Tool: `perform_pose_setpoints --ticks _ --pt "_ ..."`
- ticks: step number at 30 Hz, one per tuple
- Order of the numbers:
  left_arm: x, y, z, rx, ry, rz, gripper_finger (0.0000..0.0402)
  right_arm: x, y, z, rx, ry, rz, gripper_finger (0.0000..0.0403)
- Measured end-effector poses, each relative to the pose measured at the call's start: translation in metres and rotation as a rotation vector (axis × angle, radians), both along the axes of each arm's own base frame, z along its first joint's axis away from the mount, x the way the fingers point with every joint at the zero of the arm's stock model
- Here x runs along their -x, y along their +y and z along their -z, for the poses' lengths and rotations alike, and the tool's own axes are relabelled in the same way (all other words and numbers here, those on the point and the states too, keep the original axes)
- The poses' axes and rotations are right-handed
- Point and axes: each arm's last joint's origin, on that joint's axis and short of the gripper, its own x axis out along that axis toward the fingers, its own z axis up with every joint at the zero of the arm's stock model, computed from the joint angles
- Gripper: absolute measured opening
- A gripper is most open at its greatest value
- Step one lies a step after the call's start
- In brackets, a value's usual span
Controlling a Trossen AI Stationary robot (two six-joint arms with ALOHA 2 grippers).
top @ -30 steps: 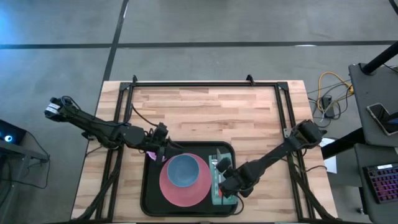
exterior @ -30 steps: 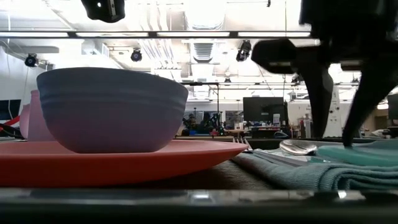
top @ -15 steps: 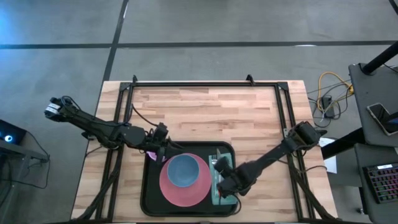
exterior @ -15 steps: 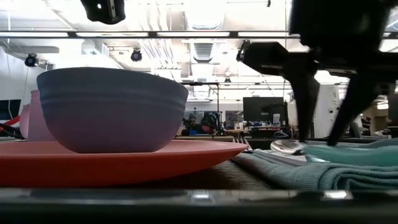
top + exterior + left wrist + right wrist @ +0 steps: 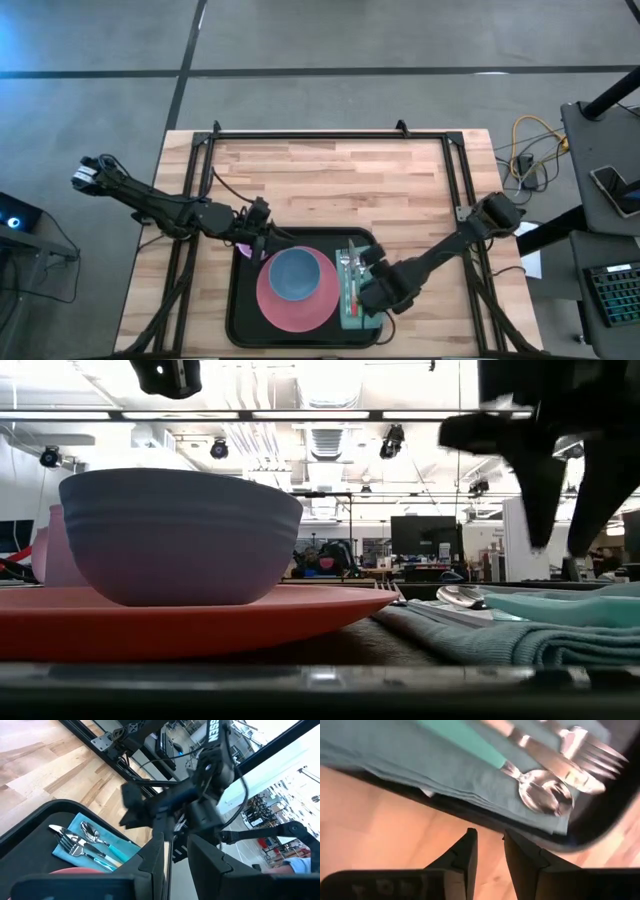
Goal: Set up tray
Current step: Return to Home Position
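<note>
The black tray (image 5: pixel 240 318) lies at the table's near edge. On it rest a pink plate (image 5: pixel 300 308) with a blue bowl (image 5: pixel 293 274) on top, a pink cup (image 5: pixel 52 550) at its far left corner, and a teal napkin (image 5: pixel 352 305) bearing a fork, knife and spoon (image 5: pixel 545 791). My right gripper (image 5: pixel 377 272) hovers over the tray's right rim beside the napkin, slightly open and empty. My left gripper (image 5: pixel 262 232) waits above the tray's far left corner by the cup, slightly open and empty.
Bare wooden tabletop (image 5: pixel 340 190) lies beyond the tray toward the far edge. Black frame rails (image 5: pixel 455 190) run along the table's left, right and far sides. Narrow strips of table flank the tray on both sides.
My right gripper has first edged left over the napkin, then risen and gone toward the table's right edge, off the cutlery to the tray's right rim. The spoon has shifted slightly left; the other cutlery and napkin stay where they lay.
</note>
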Motion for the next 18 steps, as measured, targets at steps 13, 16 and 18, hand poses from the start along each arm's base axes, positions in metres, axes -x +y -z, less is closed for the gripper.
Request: perform_pose_setpoints --ticks 13,16,18 --pt "0.0 0.0 0.0 0.02 0.002 0.003 0.0066 0.029 -0.011 -0.101 -0.381 -0.477 0.754 0.0076" --pt "0.0 -0.001 0.0 0.023 0.004 0.02 0.0066 0.039 -0.018 -0.126 -0.536 -0.55 0.932 0.0072" --pt "0.0 -0.002 0.0 0.053 0.011 0.054 0.0066 0.044 -0.019 -0.141 -0.624 -0.604 0.927 0.007"
